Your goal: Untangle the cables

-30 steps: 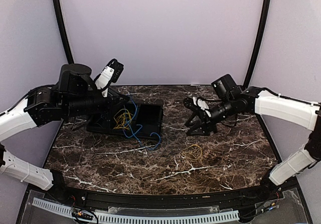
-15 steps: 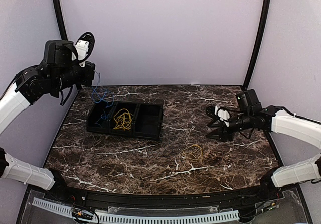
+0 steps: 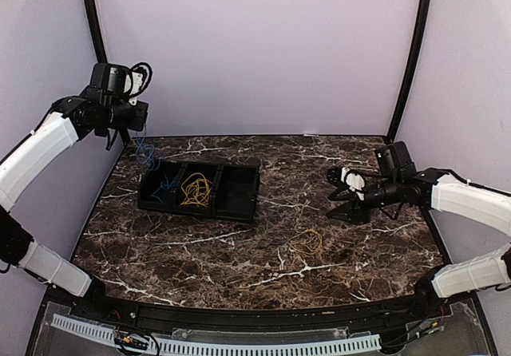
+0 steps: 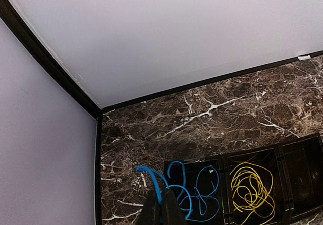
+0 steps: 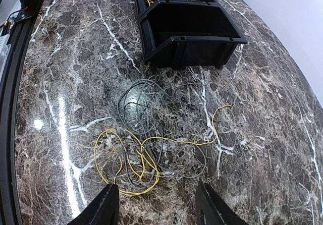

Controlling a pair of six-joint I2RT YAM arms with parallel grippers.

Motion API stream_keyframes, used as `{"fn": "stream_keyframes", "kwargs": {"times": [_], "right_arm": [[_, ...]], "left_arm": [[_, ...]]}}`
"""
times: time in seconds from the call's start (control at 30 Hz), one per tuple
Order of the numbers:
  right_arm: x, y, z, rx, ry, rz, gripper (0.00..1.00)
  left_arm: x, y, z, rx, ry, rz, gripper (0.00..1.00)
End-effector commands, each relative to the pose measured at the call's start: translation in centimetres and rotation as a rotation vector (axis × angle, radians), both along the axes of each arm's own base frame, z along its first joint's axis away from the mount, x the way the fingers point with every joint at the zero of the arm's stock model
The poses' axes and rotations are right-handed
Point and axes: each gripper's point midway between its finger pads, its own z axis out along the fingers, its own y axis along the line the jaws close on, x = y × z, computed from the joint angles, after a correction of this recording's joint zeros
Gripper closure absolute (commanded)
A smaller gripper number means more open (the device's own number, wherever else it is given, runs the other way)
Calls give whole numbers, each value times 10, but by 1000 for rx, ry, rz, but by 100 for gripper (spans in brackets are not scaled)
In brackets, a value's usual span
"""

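My left gripper (image 3: 128, 136) hangs high at the back left, shut on the blue cable (image 3: 144, 153). That cable dangles in the air above the left compartment of the black tray (image 3: 239, 211). In the left wrist view the fingers (image 4: 172, 211) pinch the blue cable (image 4: 203, 193) above that compartment. A yellow cable (image 3: 196, 188) lies coiled in the middle compartment. On the table a second yellow cable (image 5: 132, 160) is tangled with a thin dark grey cable (image 5: 135, 102). My right gripper (image 5: 156, 187) is open just above and behind this tangle (image 3: 306, 240), touching nothing.
The tray's right compartment (image 5: 189, 27) holds nothing. Purple walls close in the back and both sides, with black posts in the corners. A white perforated strip (image 3: 207, 345) runs along the near edge.
The left arm has moved back and to the left with the blue cable, which still hangs over the tray. The right gripper has drawn back to the right.
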Motion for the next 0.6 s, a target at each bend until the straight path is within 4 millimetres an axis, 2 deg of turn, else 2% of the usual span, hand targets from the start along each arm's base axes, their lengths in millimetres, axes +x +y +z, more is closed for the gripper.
{"fn": "stream_keyframes", "kwargs": {"times": [0.0,0.2,0.33,0.47,0.57], "right_arm": [[3,4,12,36,-52,19,46],[5,3,6,14,-35,16,46],[4,3,5,13,-37,19,46],[4,3,4,11,-33,22,46],[4,3,3,6,-26,25,46]], "left_arm": [[6,-8,-10,-75,9,-56,100],[18,-13,-51,-115,90,-71,100],[15,-16,-75,-133,131,-73,100],[9,-11,-90,-127,152,-56,100],[8,-1,-98,-82,160,-14,100]]}}
